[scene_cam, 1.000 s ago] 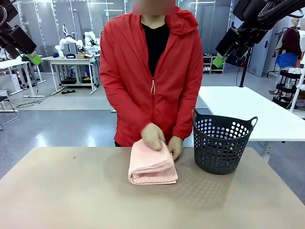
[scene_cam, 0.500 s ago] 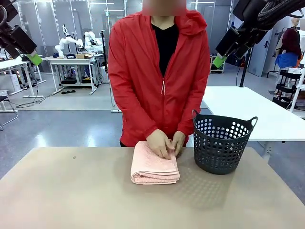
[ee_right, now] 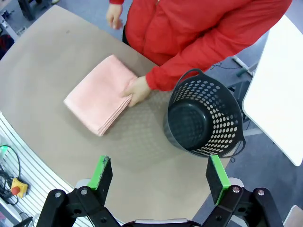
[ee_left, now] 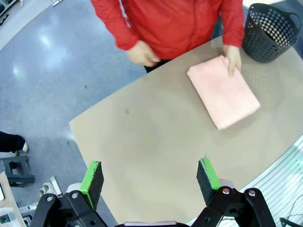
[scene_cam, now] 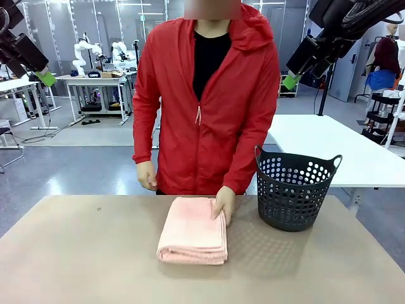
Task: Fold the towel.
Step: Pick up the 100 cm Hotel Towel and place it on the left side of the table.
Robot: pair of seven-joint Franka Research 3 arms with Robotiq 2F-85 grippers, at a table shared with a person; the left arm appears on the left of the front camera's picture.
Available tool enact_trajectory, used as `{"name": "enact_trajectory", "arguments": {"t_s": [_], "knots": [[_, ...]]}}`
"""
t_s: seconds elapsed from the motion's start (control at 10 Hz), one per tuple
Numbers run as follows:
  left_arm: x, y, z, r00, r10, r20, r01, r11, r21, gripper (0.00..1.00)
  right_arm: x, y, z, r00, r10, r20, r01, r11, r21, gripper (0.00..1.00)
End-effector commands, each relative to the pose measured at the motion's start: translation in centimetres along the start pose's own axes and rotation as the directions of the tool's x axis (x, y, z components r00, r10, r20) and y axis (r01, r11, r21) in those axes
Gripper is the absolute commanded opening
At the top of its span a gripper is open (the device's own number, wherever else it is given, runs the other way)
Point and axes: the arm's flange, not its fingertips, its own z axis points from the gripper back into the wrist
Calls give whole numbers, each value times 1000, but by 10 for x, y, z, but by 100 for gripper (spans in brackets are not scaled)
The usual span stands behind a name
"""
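The towel (scene_cam: 192, 230) is lying folded into a thick pink rectangle on the tan desk (scene_cam: 76, 253), near the far edge and a little left of the dark basket (scene_cam: 295, 190). Its layered edges are showing along the side nearest the camera in the front view. The basket is standing upright on the desk just beside the towel, apart from it, with nothing visible inside it in the right wrist view (ee_right: 203, 118).

A person in a red jacket (scene_cam: 209, 101) is standing at the far side of the desk. One hand (scene_cam: 223, 202) is resting on the far right corner of the towel, on the side toward the basket, with the fingers lying over the edge. The other hand (scene_cam: 147, 175) is hanging off the desk beside the person's hip, touching nothing.

The left claw (scene_cam: 43, 75) is hanging high above the left end of the desk, well apart from the towel. In its wrist view, the left claw (ee_left: 150, 178) is standing wide open, its green pads (ee_left: 92, 177) far apart and holding nothing, with the towel (ee_left: 223, 91) well beyond them.

The right claw (scene_cam: 292, 80) is hanging high above the basket. In its wrist view, the right claw (ee_right: 161, 178) is also spread wide and empty, with the towel (ee_right: 99, 93) and basket lying below and beyond the pads (ee_right: 101, 172).
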Motion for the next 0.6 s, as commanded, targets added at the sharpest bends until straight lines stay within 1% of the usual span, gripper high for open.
{"name": "enact_trajectory", "arguments": {"t_s": [0.0, 0.5], "knots": [[-1, 1, 3, 1000, -5, -15, 5, 1000, 13, 100, -1, -2, 1, 1000, 5, -7, -5, 1000, 3, 100], [-1, 1, 3, 1000, -5, -15, 5, 1000, 13, 100, -1, -2, 1, 1000, 5, -7, -5, 1000, 3, 100]]}}
